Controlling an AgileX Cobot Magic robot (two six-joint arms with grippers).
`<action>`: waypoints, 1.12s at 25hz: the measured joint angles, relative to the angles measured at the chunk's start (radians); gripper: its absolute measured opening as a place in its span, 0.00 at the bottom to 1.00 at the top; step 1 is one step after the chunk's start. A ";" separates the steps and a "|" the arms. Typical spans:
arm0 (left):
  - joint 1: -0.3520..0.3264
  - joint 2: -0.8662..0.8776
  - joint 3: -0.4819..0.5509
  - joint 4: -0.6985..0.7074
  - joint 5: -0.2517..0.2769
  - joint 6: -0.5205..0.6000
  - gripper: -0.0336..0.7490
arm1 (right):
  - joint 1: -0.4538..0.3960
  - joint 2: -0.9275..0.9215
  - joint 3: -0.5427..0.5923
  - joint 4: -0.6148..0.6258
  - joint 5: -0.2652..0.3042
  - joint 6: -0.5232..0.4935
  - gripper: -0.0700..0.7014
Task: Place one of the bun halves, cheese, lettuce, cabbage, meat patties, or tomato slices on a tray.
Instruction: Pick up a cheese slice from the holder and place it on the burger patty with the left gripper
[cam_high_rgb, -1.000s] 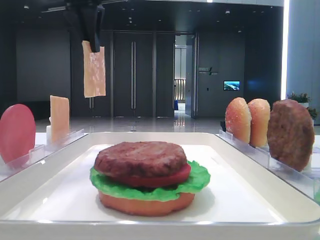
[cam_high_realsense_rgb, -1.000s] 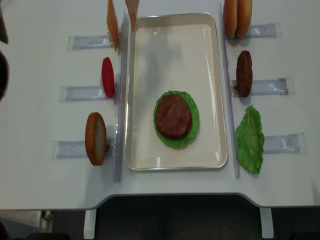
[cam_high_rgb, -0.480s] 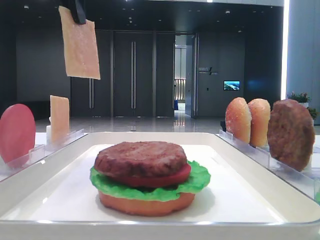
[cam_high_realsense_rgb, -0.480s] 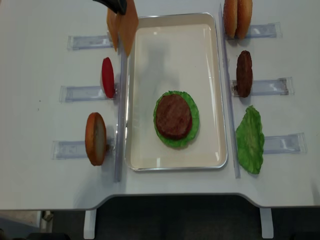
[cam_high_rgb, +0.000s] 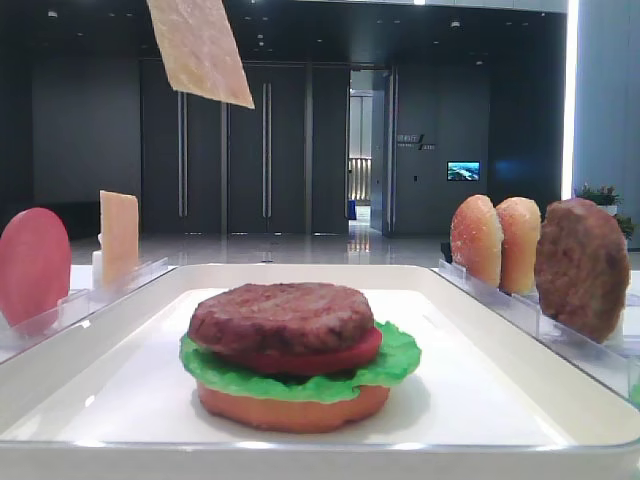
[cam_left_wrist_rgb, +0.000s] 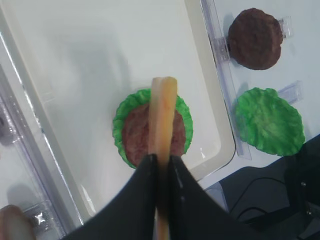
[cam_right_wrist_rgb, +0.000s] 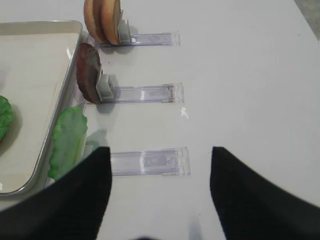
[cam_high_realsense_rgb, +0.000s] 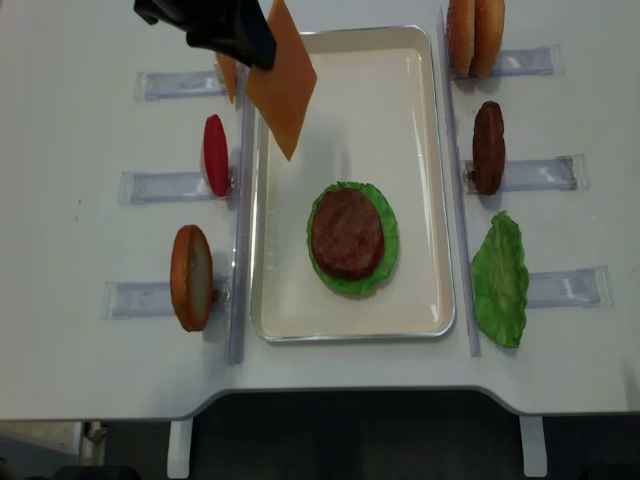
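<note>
My left gripper (cam_high_realsense_rgb: 250, 40) is shut on a pale orange cheese slice (cam_high_realsense_rgb: 283, 90), which hangs tilted high over the far left part of the white tray (cam_high_realsense_rgb: 345, 110). The left wrist view shows the cheese (cam_left_wrist_rgb: 163, 110) edge-on between the fingers (cam_left_wrist_rgb: 145, 175), above the stack. That stack has a meat patty (cam_high_realsense_rgb: 347, 232) on a tomato slice (cam_high_rgb: 330, 358), lettuce (cam_high_rgb: 400, 362) and a flat bun half (cam_high_rgb: 290, 408). My right gripper (cam_right_wrist_rgb: 159, 152) is open over the table right of the tray, holding nothing.
Clear racks line both sides. On the left stand a second cheese slice (cam_high_rgb: 119, 235), a tomato slice (cam_high_realsense_rgb: 215, 155) and a bun half (cam_high_realsense_rgb: 190, 277). On the right are two bun halves (cam_high_realsense_rgb: 474, 35), a patty (cam_high_realsense_rgb: 488, 147) and a lettuce leaf (cam_high_realsense_rgb: 500, 280).
My left gripper has lifted the cheese away from its rack and carried it right, over the tray's far left corner. The slice now hangs tilted.
</note>
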 joint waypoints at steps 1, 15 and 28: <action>0.000 0.000 0.021 -0.019 -0.015 0.018 0.08 | 0.000 0.000 0.000 0.000 0.000 0.000 0.63; -0.012 0.000 0.442 -0.577 -0.306 0.462 0.08 | 0.000 0.000 0.000 0.001 0.000 0.000 0.63; -0.012 0.000 0.620 -0.815 -0.400 0.723 0.08 | 0.000 0.000 0.000 0.001 -0.001 0.000 0.63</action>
